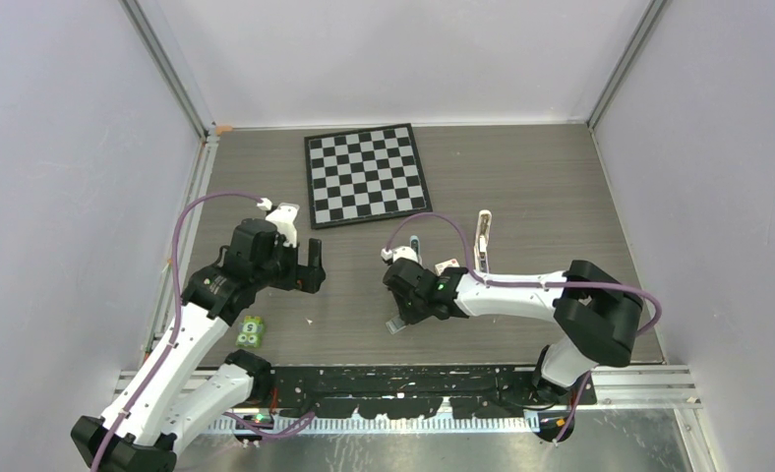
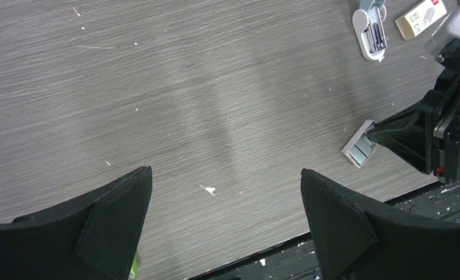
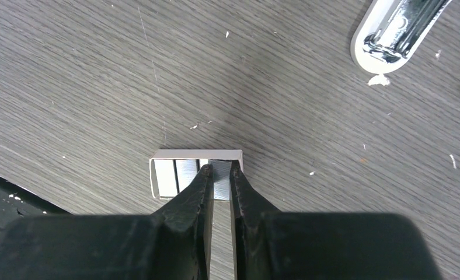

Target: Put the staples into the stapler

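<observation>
Both sides of the staples (image 3: 187, 175) sit clamped by the right end effector (image 3: 219, 170)

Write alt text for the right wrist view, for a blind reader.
The right gripper pinches a strip of silvery staples lying in a small white tray on a grey wood-grain table. A white, chrome-lined object pokes in at top right.

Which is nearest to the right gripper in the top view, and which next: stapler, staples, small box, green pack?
1. staples: between the fingers of the right gripper.
2. small box: just beyond, to the right.
3. stapler: farther back, right.
4. green pack: far left, beside the left arm.
</observation>
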Motion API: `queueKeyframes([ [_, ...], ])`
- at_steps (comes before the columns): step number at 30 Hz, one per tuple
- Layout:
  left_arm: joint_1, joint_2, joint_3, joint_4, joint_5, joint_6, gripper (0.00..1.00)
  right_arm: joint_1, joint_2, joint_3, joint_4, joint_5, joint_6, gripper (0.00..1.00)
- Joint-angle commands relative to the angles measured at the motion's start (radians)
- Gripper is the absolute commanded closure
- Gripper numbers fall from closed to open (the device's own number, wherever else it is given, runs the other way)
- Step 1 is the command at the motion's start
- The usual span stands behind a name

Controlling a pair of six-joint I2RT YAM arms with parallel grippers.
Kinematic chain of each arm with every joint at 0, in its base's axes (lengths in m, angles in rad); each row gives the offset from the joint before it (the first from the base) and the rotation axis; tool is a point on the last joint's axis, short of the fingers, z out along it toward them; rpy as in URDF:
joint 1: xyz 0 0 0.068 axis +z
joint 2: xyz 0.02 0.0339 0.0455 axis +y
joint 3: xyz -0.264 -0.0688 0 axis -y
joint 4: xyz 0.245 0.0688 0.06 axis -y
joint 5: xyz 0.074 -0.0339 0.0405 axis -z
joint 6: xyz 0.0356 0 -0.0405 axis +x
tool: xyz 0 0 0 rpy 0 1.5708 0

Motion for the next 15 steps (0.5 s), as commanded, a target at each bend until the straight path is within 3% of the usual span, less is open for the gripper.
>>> queueKeyframes([
  [1,0.003,-0.017,0.007,0.013,-0.011,0.01,0.0,0.001,-0.06,-0.005,0.011,0.037,0.016,0.84],
  [15,0.003,-0.02,0.005,0.012,-0.011,0.008,0.0,0.0,-0.105,0.005,0.021,0.017,0.03,0.83],
])
